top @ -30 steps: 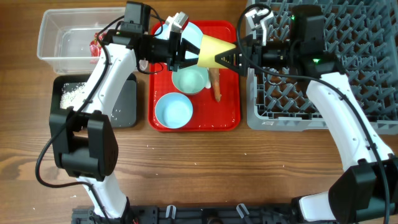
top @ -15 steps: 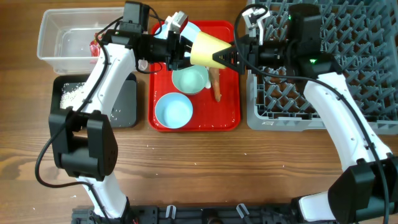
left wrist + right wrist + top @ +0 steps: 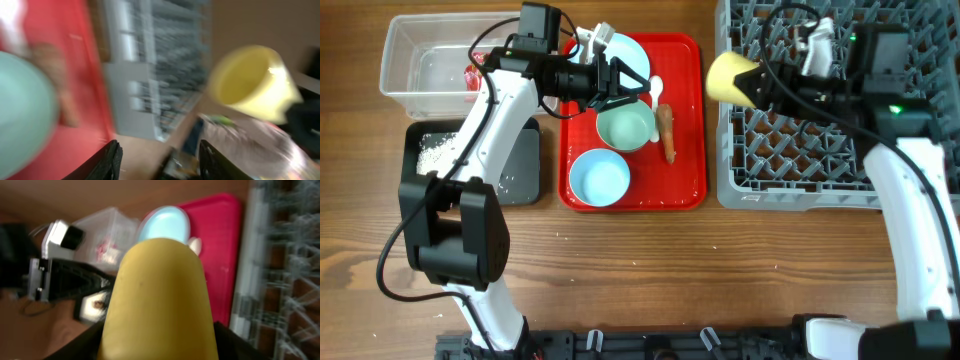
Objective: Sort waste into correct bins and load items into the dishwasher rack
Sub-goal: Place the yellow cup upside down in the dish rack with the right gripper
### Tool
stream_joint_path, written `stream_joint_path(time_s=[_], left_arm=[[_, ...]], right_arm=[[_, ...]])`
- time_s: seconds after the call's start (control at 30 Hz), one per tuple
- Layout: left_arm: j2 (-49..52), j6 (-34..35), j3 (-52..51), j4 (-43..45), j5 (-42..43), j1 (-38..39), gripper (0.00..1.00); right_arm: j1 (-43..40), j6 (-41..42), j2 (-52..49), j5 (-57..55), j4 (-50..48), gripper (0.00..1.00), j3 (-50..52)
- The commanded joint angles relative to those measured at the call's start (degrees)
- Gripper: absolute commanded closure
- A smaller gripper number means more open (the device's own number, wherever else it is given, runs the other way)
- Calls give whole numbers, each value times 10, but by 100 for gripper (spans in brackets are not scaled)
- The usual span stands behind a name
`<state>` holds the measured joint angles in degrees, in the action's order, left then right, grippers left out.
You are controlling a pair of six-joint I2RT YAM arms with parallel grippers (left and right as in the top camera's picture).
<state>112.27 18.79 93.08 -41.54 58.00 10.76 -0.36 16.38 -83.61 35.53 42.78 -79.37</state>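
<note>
Main risk: losing the cup [image 3: 730,77] on the way down. Carried in the air just right of the red tray [image 3: 685,120], above the edge of the rack [image 3: 800,150] nearest that tray, and apparently tipped on its side. Likely to roll or bounce off the pegs if let go too high or too close to that edge. From there, a fall onto the red tray or onto the table [image 3: 720,260] beside it, possibly knocking the spoon [image 3: 657,90] or the carrot stick [image 3: 666,133]. Also a chance of catching a peg with the cup wall during lowering and twisting it out of the grip. Safer to travel further from the red tray, deeper over the rack, before lowering and releasing.

Right pincer [image 3: 758,84]: clamped on the cup, one finger either side of its body. In the right wrist view, cup [image 3: 160,295] filling the lower middle of the picture. Nothing else touched, as far as visible.

Left pincer [image 3: 626,86]: spread, holding nothing, hovering over the far half of the red tray, above the green bowl [image 3: 625,127] and next to the plate [image 3: 630,55]. In the left wrist view, dark fingertips [image 3: 107,160] apart with only empty space between. Second risk here: clipping the green bowl or the plate through a careless drop of this arm.
</note>
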Motion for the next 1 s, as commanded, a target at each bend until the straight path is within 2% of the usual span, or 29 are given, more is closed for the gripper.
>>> stream_joint_path(time_s=[0.0,0.23,0.43,0.57,0.73,0.9,0.97], left_arm=[[-14,-4,8,-7,-184,4,49],[-14,-5,8,-56,-365,37,48],[-14,-5,8,-85,-457,63,48],[-14,-5,8,-89,-463,64,48],[-14,-5,8,-92,-463,64,48],[-14,-5,8,-93,-460,64,47],[-14,-5,8,-93,-459,64,46]], right_arm=[[14,-16,13,-197,109,51,-79],[33,-20,-27,-285,292,51,-102],[38,-27,-116,-287,332,51,-102],[62,-15,-163,-300,331,49,-102],[70,-7,-201,-326,328,30,-102],[68,1,-199,-327,322,19,-112],[67,-4,-199,-327,336,18,-136]])
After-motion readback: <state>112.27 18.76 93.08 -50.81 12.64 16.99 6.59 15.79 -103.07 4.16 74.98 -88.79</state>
